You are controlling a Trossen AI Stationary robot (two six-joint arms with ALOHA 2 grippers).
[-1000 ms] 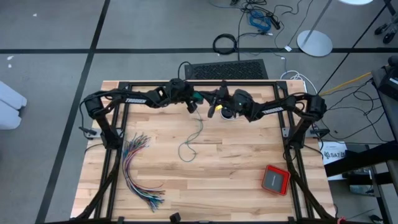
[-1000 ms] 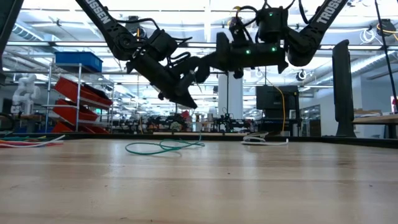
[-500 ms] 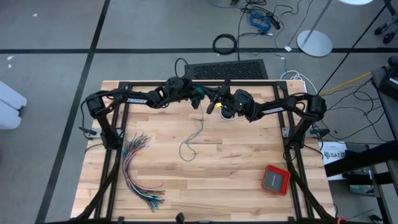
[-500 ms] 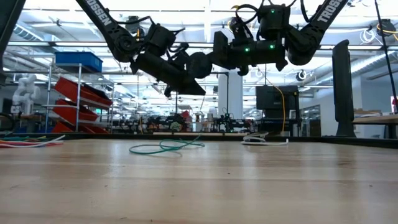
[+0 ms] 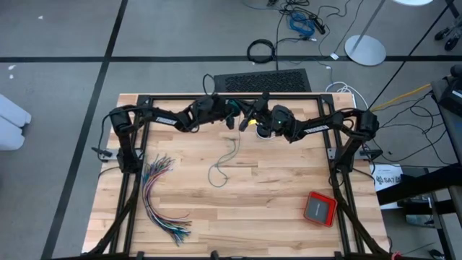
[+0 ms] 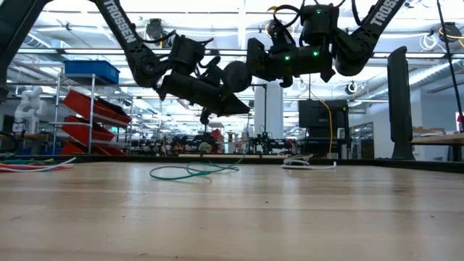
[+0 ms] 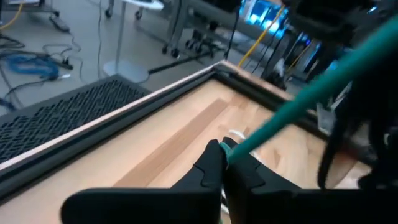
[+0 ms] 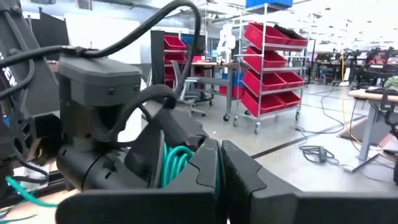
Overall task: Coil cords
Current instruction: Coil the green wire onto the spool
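Both grippers meet high above the table's far middle. My left gripper (image 5: 232,115) and my right gripper (image 5: 249,121) are each shut on the teal-green cord. A few teal loops (image 8: 177,163) are gathered at the right gripper. From the grippers the cord hangs down, and its free end lies on the wood in a loose loop (image 5: 216,172) (image 6: 190,172). The black cord with a white end (image 6: 309,164) lies on the table below the right arm, touched by neither gripper. My left gripper pinches one strand of the teal cord (image 7: 231,147) between its two fingertips, reaching nearly level from the table's left. The strand runs on taut (image 7: 323,87) toward the right gripper. My right gripper has teal cord (image 8: 216,167) pinched between its shut fingers, coming about level from the table's right. The gathered loops sit beside its finger, clear of the table; how many strands it has I cannot tell.
A fanned bundle of many-coloured wires (image 5: 160,195) lies at the near left. A red box (image 5: 319,208) sits near the right front. Black frame rails border the table, and a black mat (image 5: 263,81) lies beyond the far edge. Bare wood lies in the middle and near part.
My left gripper has tipped up from slanting down to nearly level. It has also moved a little toward the far edge and the right gripper, keeping hold of the teal cord. The right gripper has stayed put, turning slightly. The loop on the table stays.
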